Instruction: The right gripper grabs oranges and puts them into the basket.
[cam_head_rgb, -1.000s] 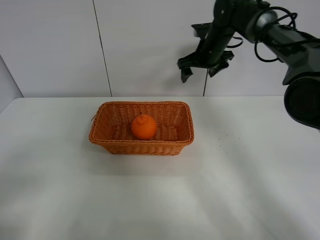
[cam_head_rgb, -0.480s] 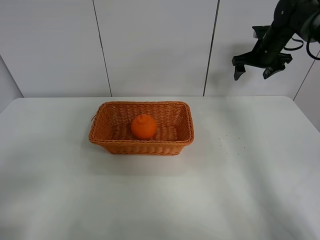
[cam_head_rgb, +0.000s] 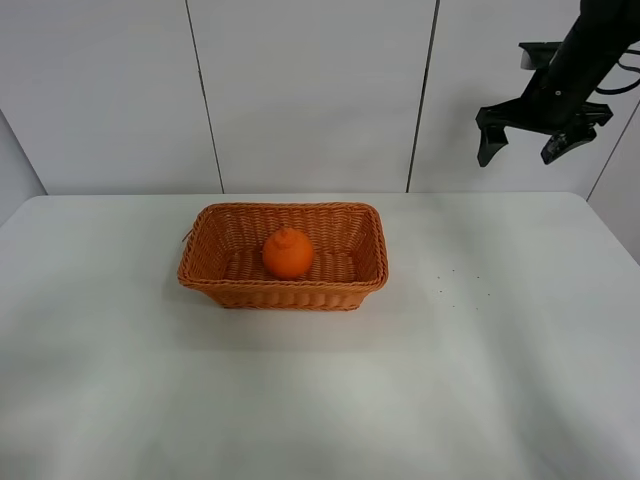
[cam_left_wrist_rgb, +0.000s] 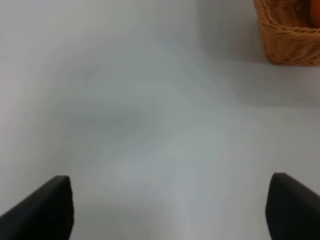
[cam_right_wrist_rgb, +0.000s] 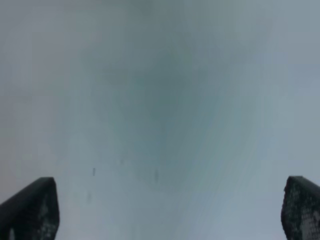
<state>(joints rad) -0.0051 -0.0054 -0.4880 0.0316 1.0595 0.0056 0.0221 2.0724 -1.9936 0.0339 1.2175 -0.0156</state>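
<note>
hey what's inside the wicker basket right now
One bright orange round fruit with a bumped top sits in the orange-brown woven wicker basket, near its middle. The basket floor directly beneath the fruit is covered; the rest of the visible floor holds nothing else.

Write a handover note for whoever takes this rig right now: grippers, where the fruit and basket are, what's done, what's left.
Right gripper: open, empty, raised high over the far right of the table, well clear of the basket.
Left gripper: open, empty, over bare table; it is not seen in the high view.
Orange: sitting inside the basket, near its middle, stem end up.
Basket: on the table left of centre, upright.
Done: the one orange in sight is in the basket and released.
Left: no other orange shows on the table, so probably nothing but parking the right arm.
</note>
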